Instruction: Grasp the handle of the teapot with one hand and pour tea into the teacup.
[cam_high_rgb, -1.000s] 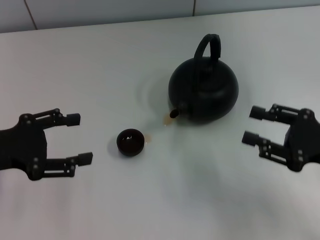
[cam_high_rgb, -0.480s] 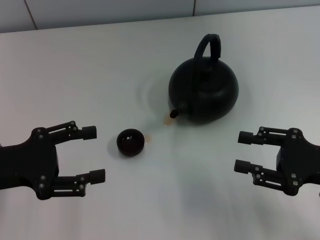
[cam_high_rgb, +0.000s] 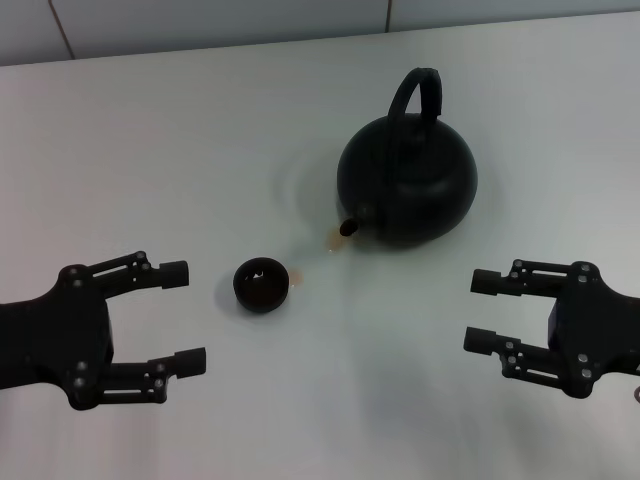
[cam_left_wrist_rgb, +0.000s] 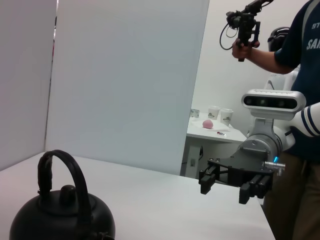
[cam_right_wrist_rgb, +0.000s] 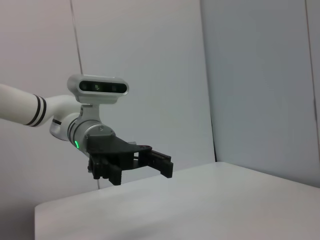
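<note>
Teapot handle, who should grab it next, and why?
Probably the right gripper should lift and reach toward the handle. It is open and empty, on the teapot's side, while the handle stands free above the pot. The left gripper, also open, sits beyond the teacup, farther from the pot.

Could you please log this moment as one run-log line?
left gripper: open, empty, beside teacup | right gripper: open, empty | teapot: upright on table, handle ungrasped
</note>
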